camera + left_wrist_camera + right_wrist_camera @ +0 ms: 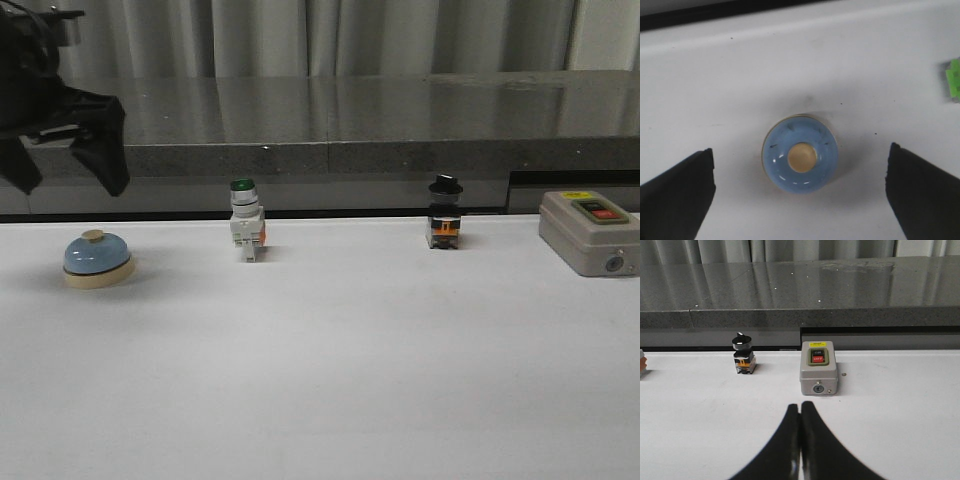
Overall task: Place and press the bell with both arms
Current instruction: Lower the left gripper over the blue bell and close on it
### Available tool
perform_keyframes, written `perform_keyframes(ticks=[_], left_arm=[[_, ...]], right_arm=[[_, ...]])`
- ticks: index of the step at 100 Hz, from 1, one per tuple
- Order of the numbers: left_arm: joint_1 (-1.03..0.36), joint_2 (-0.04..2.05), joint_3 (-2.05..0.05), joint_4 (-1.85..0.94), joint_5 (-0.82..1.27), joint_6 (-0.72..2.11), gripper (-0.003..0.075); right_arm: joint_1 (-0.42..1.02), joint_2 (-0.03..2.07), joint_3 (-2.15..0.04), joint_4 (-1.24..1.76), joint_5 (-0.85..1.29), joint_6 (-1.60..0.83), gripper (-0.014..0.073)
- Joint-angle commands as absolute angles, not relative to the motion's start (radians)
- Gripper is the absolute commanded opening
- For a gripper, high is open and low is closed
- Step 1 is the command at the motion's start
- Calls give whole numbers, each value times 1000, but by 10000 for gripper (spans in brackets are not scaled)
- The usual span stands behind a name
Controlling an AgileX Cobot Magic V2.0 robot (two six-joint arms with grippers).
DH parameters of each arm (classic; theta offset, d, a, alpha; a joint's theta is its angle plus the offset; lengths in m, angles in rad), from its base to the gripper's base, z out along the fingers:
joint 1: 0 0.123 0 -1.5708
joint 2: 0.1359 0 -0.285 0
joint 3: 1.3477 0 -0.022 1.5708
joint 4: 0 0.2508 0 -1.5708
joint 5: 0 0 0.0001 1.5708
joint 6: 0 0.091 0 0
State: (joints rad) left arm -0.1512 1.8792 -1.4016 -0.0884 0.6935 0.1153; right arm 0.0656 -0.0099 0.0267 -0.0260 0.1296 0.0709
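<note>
The call bell (98, 259) sits upright on the white table (330, 370), its light-blue dome on a cream base and a cream button on top. The left gripper (66, 160) hangs above the bell, clear of it and slightly behind, its two black fingers spread wide and holding nothing. In the left wrist view the bell (800, 159) lies centred between the spread fingers (677, 197), with bare table on either side of it.

To the right of the bell stands a green-capped white pushbutton switch (246, 233), farther right a black-knobbed selector switch (445, 212), and farthest from the bell a grey control box (590, 233) with a red button.

The right gripper (800, 412) has its fingers pressed together with nothing between them, pointing toward the grey control box (819, 368).
</note>
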Motion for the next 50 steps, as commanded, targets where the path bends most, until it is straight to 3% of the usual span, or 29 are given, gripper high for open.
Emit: perform_keyframes(ticks=[1, 50], left_arm=[[-161, 1864, -1448, -91, 669, 114, 648], [-161, 1989, -1455, -86, 666, 114, 636]], right_arm=[[58, -25, 13, -33, 38, 69, -69], [58, -25, 13, -33, 38, 69, -69]])
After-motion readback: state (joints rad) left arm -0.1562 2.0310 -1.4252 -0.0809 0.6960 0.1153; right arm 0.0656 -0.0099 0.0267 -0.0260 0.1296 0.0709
